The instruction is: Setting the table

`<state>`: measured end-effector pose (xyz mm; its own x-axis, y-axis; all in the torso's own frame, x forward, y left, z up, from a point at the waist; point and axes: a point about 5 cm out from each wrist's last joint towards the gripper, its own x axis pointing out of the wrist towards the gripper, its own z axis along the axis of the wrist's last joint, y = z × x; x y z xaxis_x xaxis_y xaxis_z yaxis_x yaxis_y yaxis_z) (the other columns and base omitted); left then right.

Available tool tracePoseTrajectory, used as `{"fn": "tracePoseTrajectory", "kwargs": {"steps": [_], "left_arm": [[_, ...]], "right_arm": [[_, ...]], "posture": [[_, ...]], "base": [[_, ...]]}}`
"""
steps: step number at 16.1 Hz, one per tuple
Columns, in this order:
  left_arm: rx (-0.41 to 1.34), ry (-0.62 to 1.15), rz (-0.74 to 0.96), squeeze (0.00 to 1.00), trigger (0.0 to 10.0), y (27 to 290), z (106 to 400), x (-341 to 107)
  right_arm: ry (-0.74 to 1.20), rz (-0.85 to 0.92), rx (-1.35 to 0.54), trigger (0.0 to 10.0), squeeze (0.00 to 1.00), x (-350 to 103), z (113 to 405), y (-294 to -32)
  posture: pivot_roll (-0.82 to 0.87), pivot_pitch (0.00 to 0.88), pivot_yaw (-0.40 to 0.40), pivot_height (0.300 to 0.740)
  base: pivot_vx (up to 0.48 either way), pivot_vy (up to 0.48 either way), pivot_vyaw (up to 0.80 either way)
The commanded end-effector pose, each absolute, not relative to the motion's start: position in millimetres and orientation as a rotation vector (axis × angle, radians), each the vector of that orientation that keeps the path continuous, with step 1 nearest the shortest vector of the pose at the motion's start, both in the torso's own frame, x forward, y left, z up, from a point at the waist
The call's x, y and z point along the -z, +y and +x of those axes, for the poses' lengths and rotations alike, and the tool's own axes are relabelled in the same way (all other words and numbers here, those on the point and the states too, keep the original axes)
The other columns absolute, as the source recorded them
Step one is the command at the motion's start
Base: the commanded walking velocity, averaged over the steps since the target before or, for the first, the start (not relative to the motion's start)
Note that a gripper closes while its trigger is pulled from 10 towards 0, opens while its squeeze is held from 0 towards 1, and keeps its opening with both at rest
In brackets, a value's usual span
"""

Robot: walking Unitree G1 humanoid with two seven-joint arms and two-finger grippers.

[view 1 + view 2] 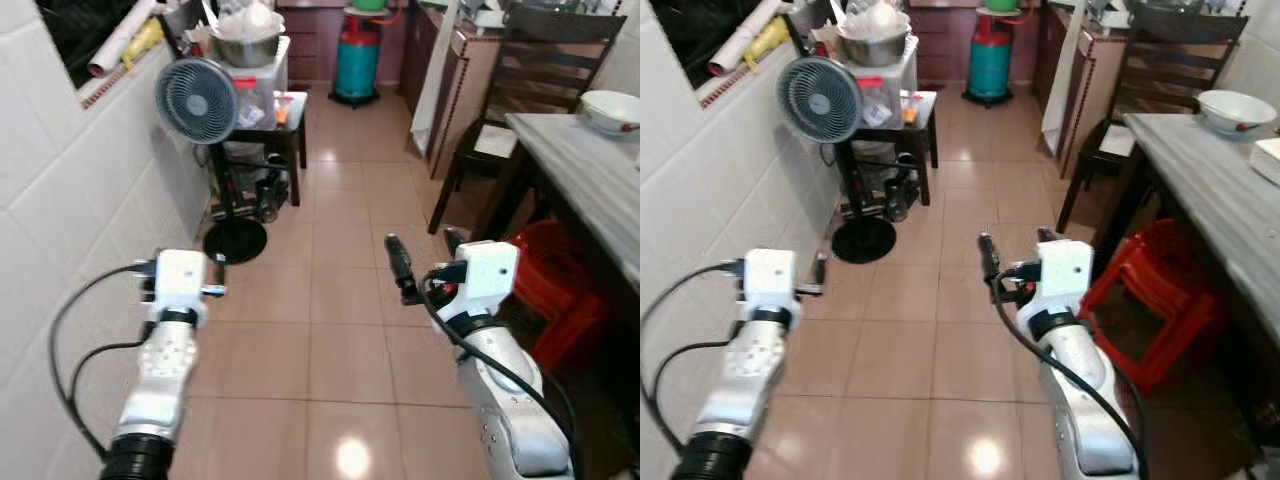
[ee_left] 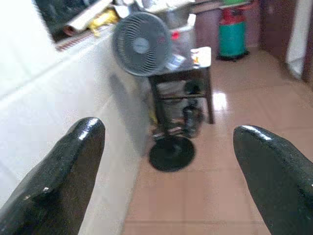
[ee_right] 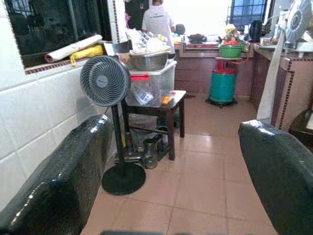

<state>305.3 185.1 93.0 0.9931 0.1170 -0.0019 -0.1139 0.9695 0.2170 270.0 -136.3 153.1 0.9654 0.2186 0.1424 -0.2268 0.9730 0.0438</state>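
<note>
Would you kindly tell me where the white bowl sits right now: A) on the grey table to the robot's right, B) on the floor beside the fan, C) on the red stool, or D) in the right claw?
A: the white bowl rests on the grey table at the robot's right, by the dark chair.

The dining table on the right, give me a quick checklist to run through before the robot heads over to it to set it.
1. Left tool empty and open: ok, fingers apart with nothing between them.
2. Right tool empty and open: ok, same state.
3. Tiled floor ahead free of obstacles: ok in the middle; the standing fan keeps to the left wall.
4. Approach to the table: not ok, a red stool sits tucked beside it and a dark chair stands at its far end.
5. Tableware on the table: a white bowl sits at the far end; the rest cannot tell.
6. People nearby: a person stands far off at the counter, ok.
</note>
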Motion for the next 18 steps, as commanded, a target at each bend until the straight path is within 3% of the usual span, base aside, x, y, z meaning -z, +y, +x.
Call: {"fn": "tracePoseTrajectory", "kwargs": {"steps": [1,10,13,18], "left_arm": [[-0.098,0.006,0.213,0.0,10.0,177.0,306.8,-93.8],[-0.087,-0.002,0.21,0.0,10.0,175.3,308.4,-93.3],[-0.015,0.016,0.186,0.0,10.0,173.5,308.3,-87.9],[0.031,0.322,0.189,0.0,10.0,182.4,294.5,-20.7]], "right_arm": [[-0.142,0.043,-0.195,10.0,0.0,-154.2,270.0,-143.9],[-0.138,0.032,-0.182,10.0,0.0,-151.4,272.1,-149.4],[-0.117,0.003,-0.174,10.0,0.0,-141.7,272.3,-152.2],[0.05,0.003,-0.142,10.0,0.0,-88.9,282.4,-168.5]], "posture": [[-0.06,0.043,0.02,0.74],[-0.05,0.036,0.021,0.74],[-0.05,0.036,0.021,0.74],[-0.04,0.012,0.015,0.74]], "base": [[0.0,0.394,0.0],[0.0,0.399,0.0],[0.0,0.0,0.0],[0.0,0.0,0.0]]}}
